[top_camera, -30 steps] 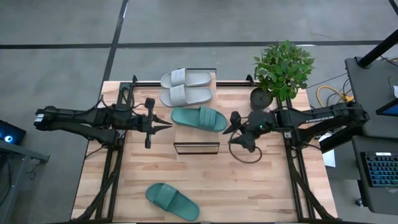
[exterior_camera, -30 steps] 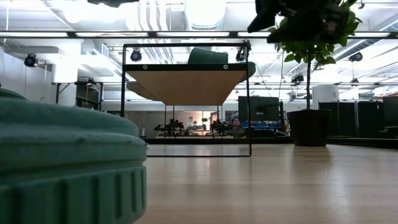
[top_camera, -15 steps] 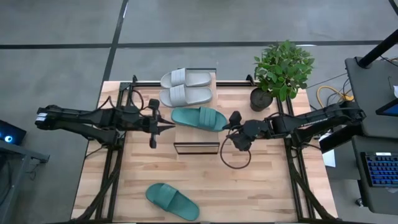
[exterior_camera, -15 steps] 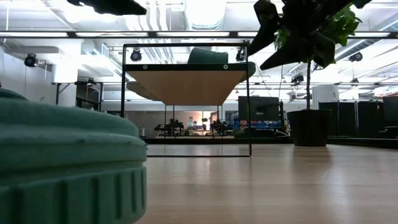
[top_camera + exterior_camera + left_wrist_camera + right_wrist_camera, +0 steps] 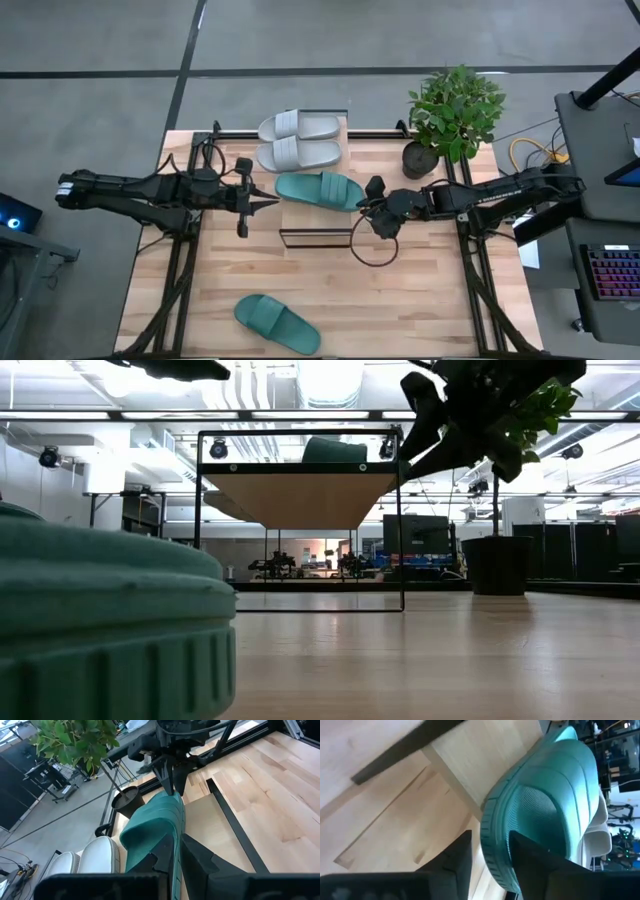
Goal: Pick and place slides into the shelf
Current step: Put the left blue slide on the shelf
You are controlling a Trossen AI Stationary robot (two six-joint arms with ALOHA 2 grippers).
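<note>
The shelf (image 5: 315, 218) stands mid-table with its plank top up. Two pale slides (image 5: 298, 140) and one teal slide (image 5: 320, 190) lie sole-down on that plank. A second teal slide (image 5: 277, 323) rests on the table near the front edge. My right gripper (image 5: 368, 192) is closing on the right end of the shelf's teal slide (image 5: 555, 780). My left gripper (image 5: 272, 201) hovers shut, level with that slide's left end (image 5: 150, 825). My right gripper straddles the end rim (image 5: 492, 847) of the teal slide's right end. One finger (image 5: 532, 855) lies on the footbed and the other (image 5: 452, 857) is outside the sole's end wall. The fingers slant down from the table's right, and the slide lies flat on the shelf. My left gripper is close to the slide's left end, but I cannot tell whether it touches.
A potted plant (image 5: 452, 115) stands at the table's far right corner, close behind my right arm. A dark cable loop (image 5: 375, 245) hangs below my right wrist over the table. In the low view the near teal slide (image 5: 100, 620) fills the left foreground.
My right gripper has sunk and moved toward the table's left, onto the teal slide's right end, tipping its nose downward. The cable loop has swung left with it. The slide has stayed in place on the shelf.
</note>
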